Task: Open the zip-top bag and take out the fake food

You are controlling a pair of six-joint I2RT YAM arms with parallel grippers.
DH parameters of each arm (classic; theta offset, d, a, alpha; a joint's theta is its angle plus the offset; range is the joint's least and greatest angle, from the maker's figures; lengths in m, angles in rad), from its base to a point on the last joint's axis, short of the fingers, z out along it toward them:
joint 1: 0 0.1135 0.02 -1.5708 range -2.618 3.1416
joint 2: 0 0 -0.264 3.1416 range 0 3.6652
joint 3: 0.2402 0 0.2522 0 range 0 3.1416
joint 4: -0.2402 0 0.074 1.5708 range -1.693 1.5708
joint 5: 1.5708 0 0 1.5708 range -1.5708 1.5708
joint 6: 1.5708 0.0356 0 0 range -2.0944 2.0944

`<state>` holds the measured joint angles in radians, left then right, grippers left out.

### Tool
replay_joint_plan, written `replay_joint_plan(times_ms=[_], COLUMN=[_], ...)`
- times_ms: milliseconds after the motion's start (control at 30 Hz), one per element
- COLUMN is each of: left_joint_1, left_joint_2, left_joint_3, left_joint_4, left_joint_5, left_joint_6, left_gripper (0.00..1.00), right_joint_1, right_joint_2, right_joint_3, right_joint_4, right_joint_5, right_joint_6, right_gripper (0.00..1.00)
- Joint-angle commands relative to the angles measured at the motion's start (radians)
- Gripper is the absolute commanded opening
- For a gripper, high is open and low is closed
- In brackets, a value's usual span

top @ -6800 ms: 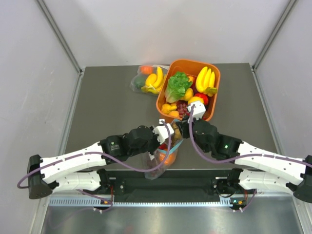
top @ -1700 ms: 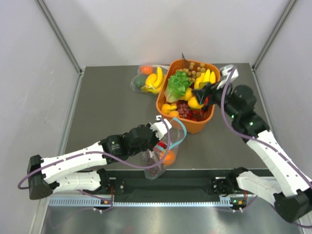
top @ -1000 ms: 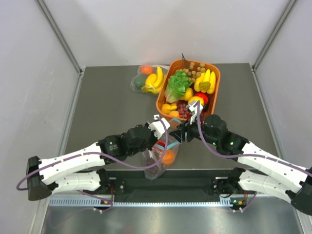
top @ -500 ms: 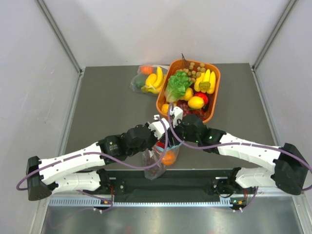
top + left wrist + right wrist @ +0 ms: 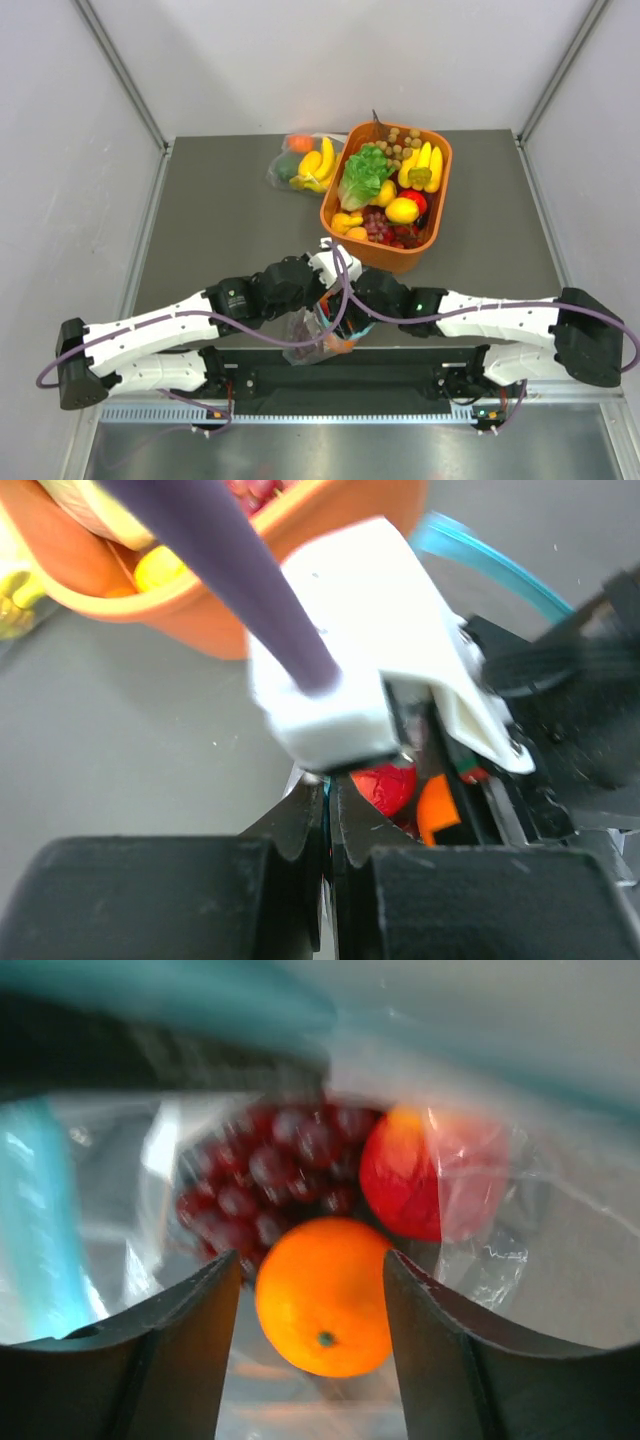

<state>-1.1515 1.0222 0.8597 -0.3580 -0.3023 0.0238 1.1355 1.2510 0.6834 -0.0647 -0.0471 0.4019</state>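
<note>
Your left gripper [image 5: 328, 808] has its jaws pressed together on a thin edge of the zip-top bag [image 5: 312, 342], right at the teal zip strip [image 5: 492, 566]; that pinch looks meant to hold one lip of the mouth up and back, so the bag stands open at the near edge of the table [image 5: 230, 220] between the two arms. Your right gripper [image 5: 310, 1262] is pushed down into that mouth with its fingers [image 5: 190, 1345] apart; they stand either side of the orange [image 5: 325, 1300], which sits nearest the opening, and I cannot tell whether they touch it yet. Behind the orange lie a dark red grape bunch [image 5: 270, 1185] and, to its right, a red apple [image 5: 415, 1185], both under crinkled plastic; all three pieces are inside the bag. The orange is the obvious first pick, being on top and round enough to centre between the fingers; close gently, since a smooth ball may squirt sideways. The orange bin [image 5: 325, 215] of other fruit stands just beyond, probably where it goes.
</note>
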Motion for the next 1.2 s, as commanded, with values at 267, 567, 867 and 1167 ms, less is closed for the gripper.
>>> replay_joint_plan(times_ms=[267,567,867,1167], left_joint_1=[0.004,0.004,0.004,0.004], left_joint_2=[0.015,0.015,0.010,0.013], left_joint_3=[0.006,0.006,0.006,0.006], left_joint_4=[0.047,0.045,0.044,0.045], left_joint_5=[0.019,0.014,0.008,0.006], left_joint_6=[-0.007,-0.007,-0.005,-0.005], left_gripper=[0.04,0.04,0.04,0.04], right_joint_1=[0.180,0.294,0.388,0.443], right_joint_2=[0.071,0.157,0.214,0.199], right_joint_3=[-0.117,-0.122,-0.116,-0.128], right_joint_4=[0.115,0.146,0.083,0.005], right_joint_5=[0.279,0.326,0.394,0.464], right_joint_6=[0.140,0.244,0.339,0.440], right_gripper=[0.75,0.82,0.84,0.48])
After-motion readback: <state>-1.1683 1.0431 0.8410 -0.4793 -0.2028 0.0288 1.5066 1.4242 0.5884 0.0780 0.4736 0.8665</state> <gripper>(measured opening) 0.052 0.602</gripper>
